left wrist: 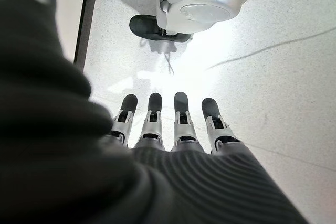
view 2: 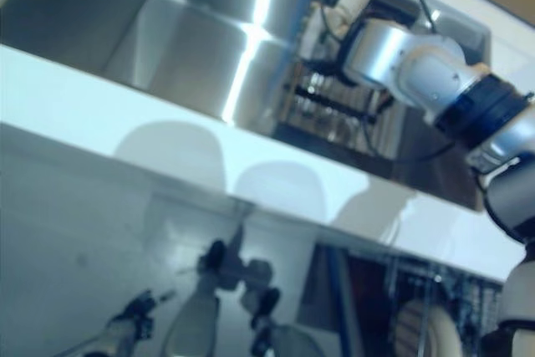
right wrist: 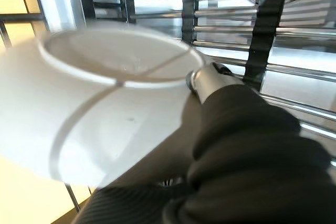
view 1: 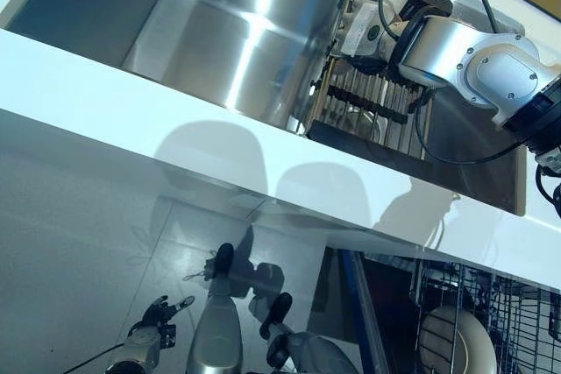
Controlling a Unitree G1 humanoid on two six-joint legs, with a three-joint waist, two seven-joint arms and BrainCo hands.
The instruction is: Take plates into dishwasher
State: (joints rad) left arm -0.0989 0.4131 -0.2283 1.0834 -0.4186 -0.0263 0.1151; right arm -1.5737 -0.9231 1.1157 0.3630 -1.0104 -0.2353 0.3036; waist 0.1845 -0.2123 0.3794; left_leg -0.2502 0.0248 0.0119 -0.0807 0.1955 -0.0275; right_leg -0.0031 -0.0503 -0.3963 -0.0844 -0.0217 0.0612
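Observation:
A white plate [right wrist: 105,114] fills the right wrist view, standing among the metal bars of a dish rack [view 1: 368,107] inside the steel sink [view 1: 202,15]. My right hand [right wrist: 205,80] has its thumb pressed on the plate's rim, and its fingers are hidden behind the plate. In the left eye view the right arm reaches over the counter into the rack, with the plate [view 1: 368,24] at its tip. My left hand [left wrist: 176,119] hangs low beside the cabinet front, fingers straight and empty. Another white plate [view 1: 456,339] stands in the open dishwasher's wire rack [view 1: 517,321] at lower right.
A white counter edge [view 1: 175,129] runs between the sink and the dishwasher below. The rest of the sink basin lies to the left of the dish rack. A glossy cabinet front [view 1: 79,216] lies under the counter at left.

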